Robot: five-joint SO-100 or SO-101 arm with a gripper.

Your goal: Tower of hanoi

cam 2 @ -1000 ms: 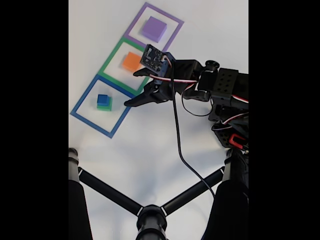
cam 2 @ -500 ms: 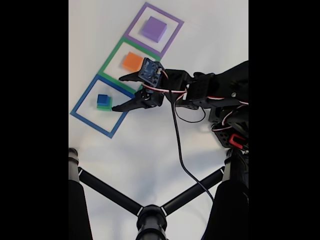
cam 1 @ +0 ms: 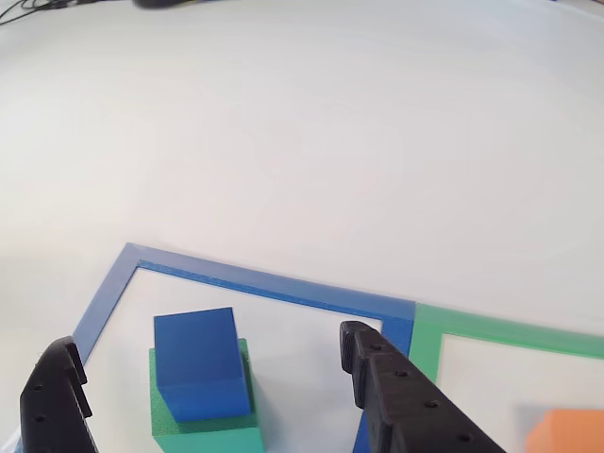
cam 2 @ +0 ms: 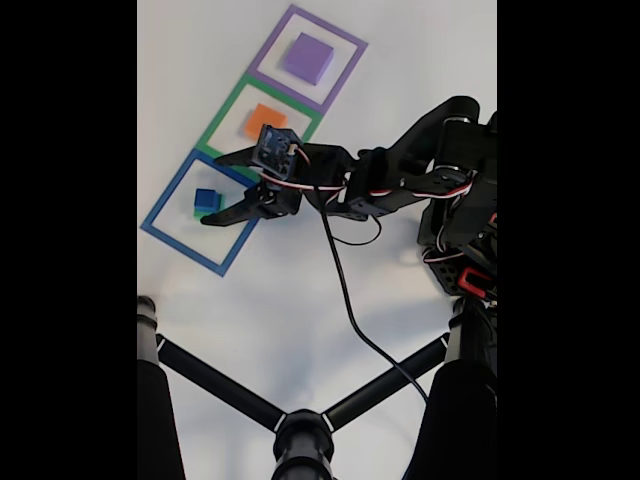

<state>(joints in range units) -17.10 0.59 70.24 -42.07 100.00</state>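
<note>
On the white surface (cam 2: 300, 300), each in its own taped square, the purple block (cam 2: 307, 57) and orange block (cam 2: 264, 115) sit apart, while the gripper (cam 2: 222, 186), wide open and empty, straddles the blue block (cam 1: 198, 363) stacked on the green block (cam 1: 203, 429), apparently ready to lift it.

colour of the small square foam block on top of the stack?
Blue, atop the green foam block; small blue foam block clearest in the other view.

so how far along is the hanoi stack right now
So far: the blue block sits on the green block inside the blue tape square. In hand: nothing; the open gripper straddles that pair. Left: the orange block and purple block lie apart, unstacked.
</note>
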